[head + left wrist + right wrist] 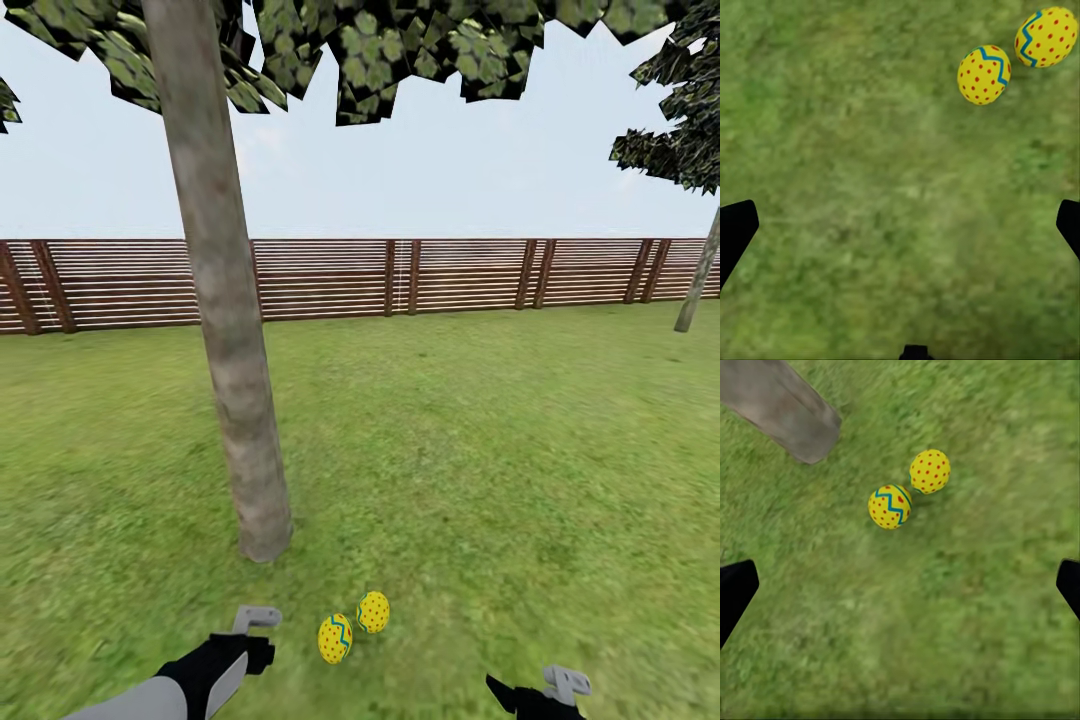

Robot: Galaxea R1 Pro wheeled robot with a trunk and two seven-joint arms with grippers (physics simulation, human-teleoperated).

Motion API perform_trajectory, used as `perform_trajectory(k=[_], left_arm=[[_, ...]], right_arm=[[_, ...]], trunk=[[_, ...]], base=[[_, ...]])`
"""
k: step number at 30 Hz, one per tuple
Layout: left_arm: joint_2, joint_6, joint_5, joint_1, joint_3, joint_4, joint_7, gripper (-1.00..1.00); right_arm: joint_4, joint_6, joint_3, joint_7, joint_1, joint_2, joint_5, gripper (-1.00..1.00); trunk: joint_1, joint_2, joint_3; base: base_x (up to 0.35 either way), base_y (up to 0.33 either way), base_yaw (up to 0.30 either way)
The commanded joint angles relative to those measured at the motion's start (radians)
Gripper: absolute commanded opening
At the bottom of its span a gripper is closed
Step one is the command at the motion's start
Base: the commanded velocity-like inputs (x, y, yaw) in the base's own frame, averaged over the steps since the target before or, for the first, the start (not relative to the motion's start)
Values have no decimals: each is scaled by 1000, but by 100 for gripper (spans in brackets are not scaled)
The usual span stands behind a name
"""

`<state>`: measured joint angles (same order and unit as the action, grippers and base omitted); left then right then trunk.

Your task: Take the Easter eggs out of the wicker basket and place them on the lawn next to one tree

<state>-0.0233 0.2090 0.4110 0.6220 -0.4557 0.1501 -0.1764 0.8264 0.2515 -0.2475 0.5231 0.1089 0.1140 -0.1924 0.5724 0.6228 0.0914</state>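
Two Easter eggs lie on the lawn (480,450) just in front of the tree (225,330), close by the foot of its trunk. The striped egg (335,638) is yellow with red dots and a blue-green zigzag; the dotted egg (373,611) sits just beside it, a little nearer the fence, and the two look as if they touch or nearly so. From the head camera the dotted egg shows mostly dots, with a bit of zigzag at its left edge. The left wrist camera tells more: there the striped egg (983,74) and its neighbour (1046,37) both show a blue-green zigzag, so the mostly dotted look is a matter of which side faces the lens. The right wrist camera gives one zigzag egg (890,506) and one dotted face (930,471), and it alone of the wrist cameras catches the base of the pale grey-brown trunk (780,409) near the pair.

The left gripper (257,630) hangs low over the grass just to the left of the eggs, apart from them. Its wrist camera shows the dark fingers (735,232) spread wide at either edge with bare grass between, so it is released and holds nothing. The right gripper (545,692) sits at the lower edge of the head picture, further from the eggs on their right; its fingers (733,592) are likewise spread wide over grass, empty.

Beyond the tree the lawn runs back to the brown slatted fence (450,275) under a pale sky, and a second tree (700,270) leans at the far right.
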Motion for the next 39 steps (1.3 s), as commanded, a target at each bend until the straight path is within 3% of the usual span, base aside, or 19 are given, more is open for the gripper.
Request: perform_trajectory(k=[1,32,39], left_arm=[[0,1,10,-1,-9,2,-6,100],[0,-7,12,-20,-9,2,-6,100],[-1,-7,11,-20,-9,2,-6,100]], right_arm=[[-2,9,-2,3,0,0,-10,100],[-38,8,-1,5,1,0,-14,100],[-39,8,2,5,1,-1,-11,100]], trunk=[[-4,-6,-1],[-122,-223,-99],[-122,-223,-99]], base=[[0,0,0],[0,0,0],[0,0,1]])
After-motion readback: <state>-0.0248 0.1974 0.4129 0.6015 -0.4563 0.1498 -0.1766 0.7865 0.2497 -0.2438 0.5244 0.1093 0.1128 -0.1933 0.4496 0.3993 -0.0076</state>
